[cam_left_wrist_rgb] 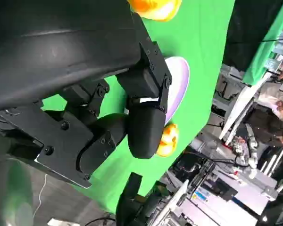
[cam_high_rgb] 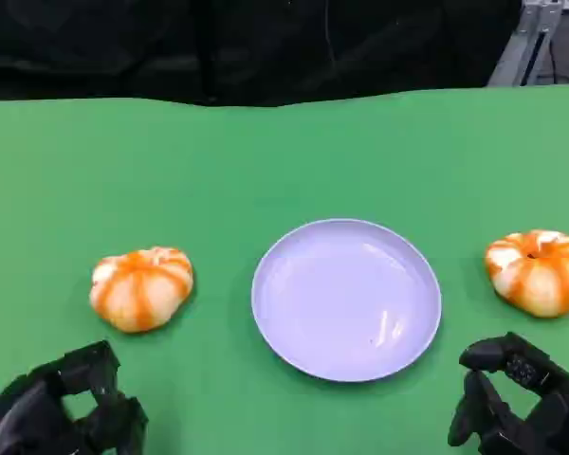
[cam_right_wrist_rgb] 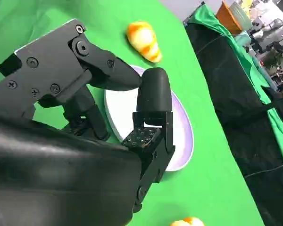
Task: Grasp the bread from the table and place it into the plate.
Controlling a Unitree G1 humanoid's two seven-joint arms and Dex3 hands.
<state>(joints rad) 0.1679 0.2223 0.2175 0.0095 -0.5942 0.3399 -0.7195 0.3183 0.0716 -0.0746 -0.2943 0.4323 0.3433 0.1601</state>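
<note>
Flanking the empty plate (cam_high_rgb: 346, 300), two bread rolls (cam_high_rgb: 141, 287) lie untouched; both hands (cam_high_rgb: 62, 408) hover closed, holding nothing

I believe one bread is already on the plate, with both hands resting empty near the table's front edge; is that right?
Not quite: the plate holds nothing. The head view shows one bread on the table to its left and the other bread to its right. The left hand and right hand are indeed empty near the front edge.
</note>
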